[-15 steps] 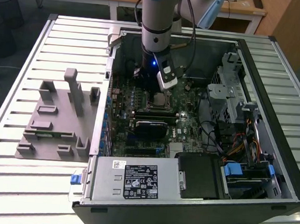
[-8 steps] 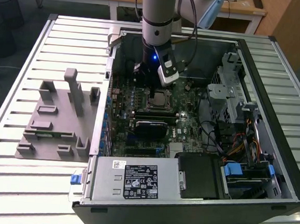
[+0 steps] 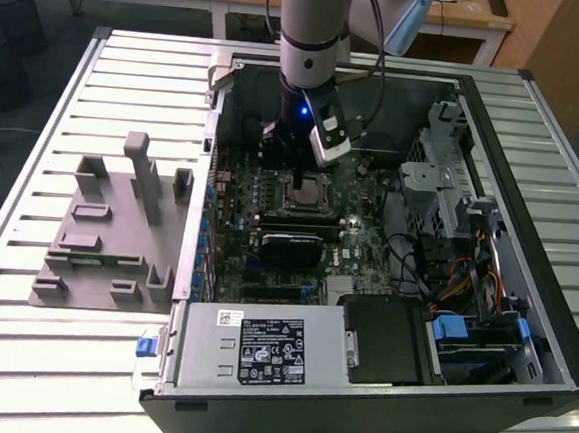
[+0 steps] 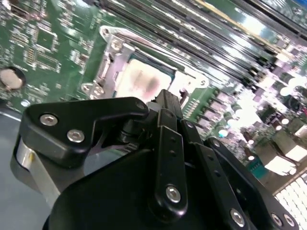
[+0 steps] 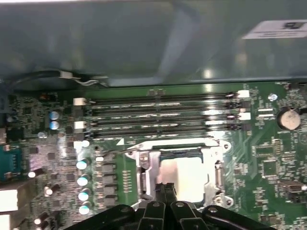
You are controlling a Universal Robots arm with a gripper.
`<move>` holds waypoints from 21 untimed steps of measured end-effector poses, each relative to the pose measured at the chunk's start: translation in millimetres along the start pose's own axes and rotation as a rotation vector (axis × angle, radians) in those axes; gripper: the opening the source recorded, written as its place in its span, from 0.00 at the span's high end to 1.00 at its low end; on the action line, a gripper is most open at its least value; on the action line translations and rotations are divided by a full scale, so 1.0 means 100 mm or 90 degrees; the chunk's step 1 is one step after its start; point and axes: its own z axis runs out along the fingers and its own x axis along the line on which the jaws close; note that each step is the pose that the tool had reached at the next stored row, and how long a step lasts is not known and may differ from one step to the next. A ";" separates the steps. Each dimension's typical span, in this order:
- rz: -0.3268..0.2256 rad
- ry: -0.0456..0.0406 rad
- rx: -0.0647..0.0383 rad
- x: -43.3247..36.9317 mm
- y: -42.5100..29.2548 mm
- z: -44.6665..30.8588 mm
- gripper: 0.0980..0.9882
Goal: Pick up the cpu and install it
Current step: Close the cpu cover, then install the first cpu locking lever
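The cpu (image 5: 187, 175) lies flat inside the metal socket frame (image 5: 144, 167) on the green motherboard, its silver top facing up. The same cpu (image 4: 141, 81) shows in the second wrist view, and in the exterior view the cpu (image 3: 310, 190) is a small square in the middle of the open computer case (image 3: 554, 298). My gripper (image 5: 165, 188) hovers just above the cpu's near edge with its black fingers pressed together and nothing between them. In the second wrist view my gripper (image 4: 165, 96) ends right beside the chip. My gripper (image 3: 287, 151) hangs under the arm's wrist, inside the case.
Several memory slots (image 5: 158, 115) run beside the socket. A grey slotted tray (image 3: 107, 242) sits on the slatted table (image 3: 33, 156) at the exterior view's left. A power supply (image 3: 259, 350) and a drive cage (image 3: 443, 178) crowd the case around the board.
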 end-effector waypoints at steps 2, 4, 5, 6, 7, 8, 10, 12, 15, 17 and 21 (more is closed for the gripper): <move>0.000 0.0011 0.000 -0.052 0.004 0.003 0.99; 0.000 0.0020 0.001 -0.099 0.007 0.006 0.99; 0.000 0.0024 0.001 -0.116 0.008 0.007 0.99; 0.000 0.0027 0.001 -0.124 0.008 0.007 0.99; 0.000 0.0028 0.001 -0.125 0.008 0.007 0.99; 0.000 0.0029 0.001 -0.125 0.008 0.004 0.99; 0.000 0.0029 0.001 -0.126 0.009 -0.018 0.99; 0.000 0.0029 0.001 -0.128 0.010 -0.053 0.99; 0.000 0.0028 0.001 -0.130 0.011 -0.076 0.99; 0.000 0.0028 0.001 -0.130 0.011 -0.076 0.99; 0.000 0.0029 0.001 -0.130 0.011 -0.084 0.99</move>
